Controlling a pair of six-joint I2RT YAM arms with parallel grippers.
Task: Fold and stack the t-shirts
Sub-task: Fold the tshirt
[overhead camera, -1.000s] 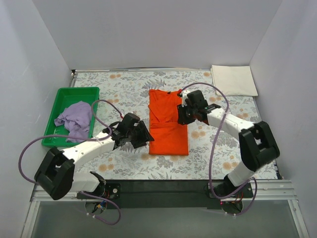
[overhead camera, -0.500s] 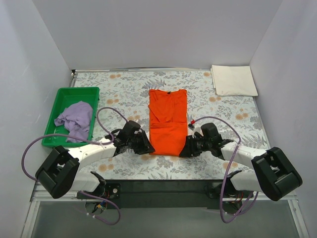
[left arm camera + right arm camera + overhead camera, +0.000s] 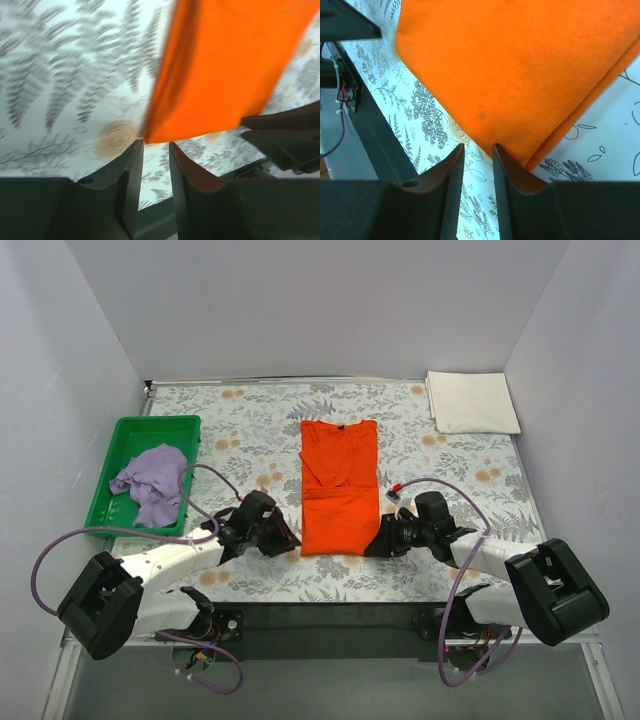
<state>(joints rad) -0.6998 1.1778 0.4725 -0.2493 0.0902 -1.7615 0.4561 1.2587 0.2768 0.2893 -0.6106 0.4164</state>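
Orange t-shirt (image 3: pixel 340 490), folded into a long upright panel, lies flat on the table (image 3: pixel 250 430) with its near hem between the two end effectors. The left end effector (image 3: pixel 156 144) sits low at the hem's left corner. Its fingers stand a narrow slot apart, bare table shows through the slot, and the cloth corner lies just at the fingertips, not between them. The right end effector (image 3: pixel 478 146) sits low at the hem's right corner in the same posture: a narrow slot, table print visible through it, and the doubled orange edge just ahead of the tips, touching the right finger. Neither holds anything.

The lilac t-shirt (image 3: pixel 150 480) lies crumpled in a green tray (image 3: pixel 120 430), well apart from the left end effector, ahead of it and to its left. The cream-white t-shirt (image 3: pixel 472 402) lies folded flat far ahead and to the right of the right end effector, at the table's far corner.

The table carries a pale cover printed with grey ferns and tan blossoms. Plain white walls (image 3: pixel 320 310) enclose it on three sides. A dark rail (image 3: pixel 320 618) runs along the near edge behind both end effectors. A purple cable (image 3: pixel 430 480) loops over the right arm. A small dark mark at the orange collar (image 3: pixel 341 426) is too small to read.
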